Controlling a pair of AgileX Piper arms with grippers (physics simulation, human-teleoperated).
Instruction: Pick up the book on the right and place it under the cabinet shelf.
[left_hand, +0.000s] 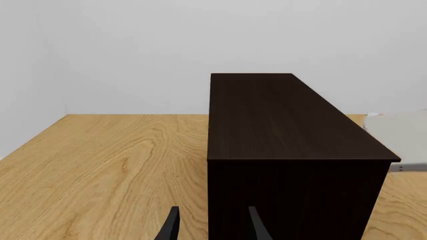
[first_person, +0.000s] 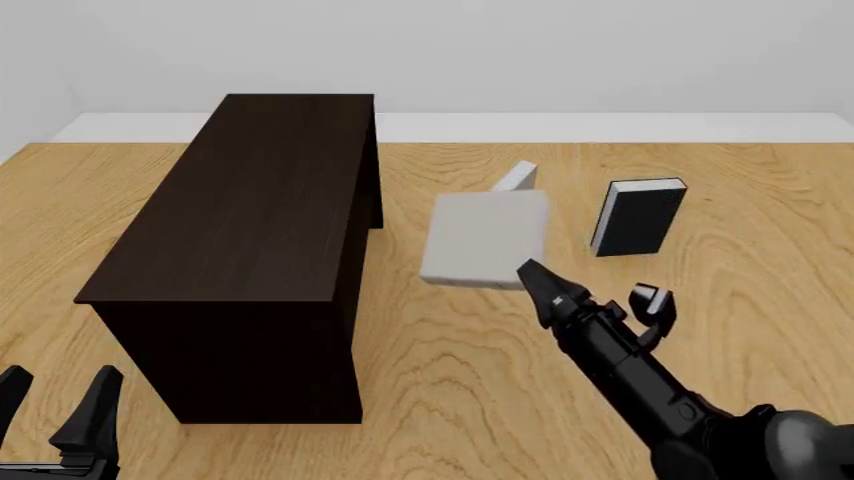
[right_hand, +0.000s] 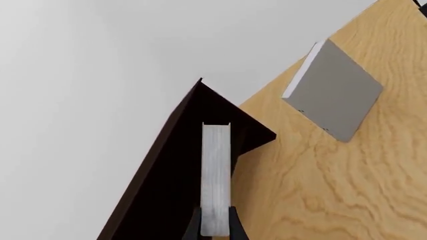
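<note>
Now, book (first_person: 485, 238) clamped in right claw (right_hand: 215, 225), beside cabinet shelf (first_person: 254, 230)

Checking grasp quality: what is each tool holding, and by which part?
The right tool grips the light grey book by one edge, fingers on both covers. The left tool is open, holding nothing.

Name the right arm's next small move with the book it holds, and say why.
Probably carry the book left and lower, toward the cabinet's open side. The right gripper is shut on the book, which hangs lifted, flat side up, right of the cabinet with a gap of bare table between them. It is not yet under the shelf.
</note>
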